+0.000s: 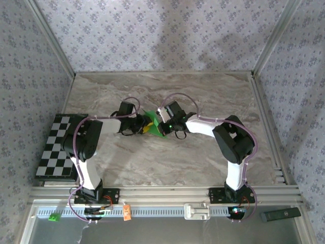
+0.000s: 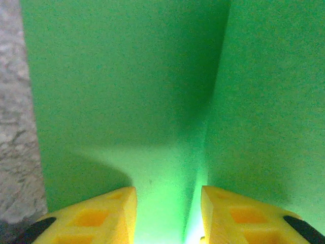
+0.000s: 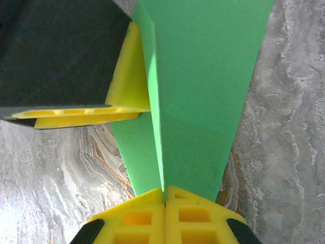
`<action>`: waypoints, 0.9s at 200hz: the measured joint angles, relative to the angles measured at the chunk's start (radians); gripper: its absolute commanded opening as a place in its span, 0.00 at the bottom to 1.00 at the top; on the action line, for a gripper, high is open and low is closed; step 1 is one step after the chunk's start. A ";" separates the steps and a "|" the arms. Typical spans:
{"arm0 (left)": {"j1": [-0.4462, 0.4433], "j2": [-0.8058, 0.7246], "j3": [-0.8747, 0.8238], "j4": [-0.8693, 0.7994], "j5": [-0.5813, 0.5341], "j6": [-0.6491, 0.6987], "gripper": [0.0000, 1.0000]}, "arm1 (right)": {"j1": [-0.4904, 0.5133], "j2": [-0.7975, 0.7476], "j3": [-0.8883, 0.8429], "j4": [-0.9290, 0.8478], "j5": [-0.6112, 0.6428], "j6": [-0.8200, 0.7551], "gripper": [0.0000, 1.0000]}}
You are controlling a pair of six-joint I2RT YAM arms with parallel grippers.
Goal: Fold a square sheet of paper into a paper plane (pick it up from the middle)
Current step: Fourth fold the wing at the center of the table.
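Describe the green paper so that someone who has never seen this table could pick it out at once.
Start at the marble table and look to its middle, where the two arms meet. There the green paper is folded along a sharp crease, pinched in the right gripper. Its bright green sets it apart from the black-and-white checkered board at the left.

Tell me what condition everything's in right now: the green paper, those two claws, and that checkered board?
green paper, folded along a sharp crease and pinched at that crease.
right gripper, shut on the green paper.
left gripper, open, with its fingers apart and the green paper in the gap.
checkered board, lying flat with nothing on it.
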 measured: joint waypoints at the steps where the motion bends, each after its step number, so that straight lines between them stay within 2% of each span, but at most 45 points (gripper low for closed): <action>1: 0.000 0.000 0.001 0.000 0.000 0.000 0.39 | 0.000 0.000 0.000 0.000 0.000 0.000 0.02; 40: -0.001 0.014 0.013 0.003 0.006 0.000 0.39 | 0.000 0.011 0.010 -0.006 0.002 0.000 0.07; 109: -0.001 0.024 0.026 -0.011 0.011 0.000 0.38 | 0.020 0.011 0.013 -0.022 0.090 -0.026 0.37; 146: -0.001 0.024 0.030 -0.020 0.011 0.001 0.38 | 0.053 0.010 0.013 -0.023 0.159 -0.050 0.40; 180: -0.001 0.026 0.034 -0.026 0.011 0.001 0.38 | 0.075 0.010 0.013 -0.023 0.207 -0.066 0.37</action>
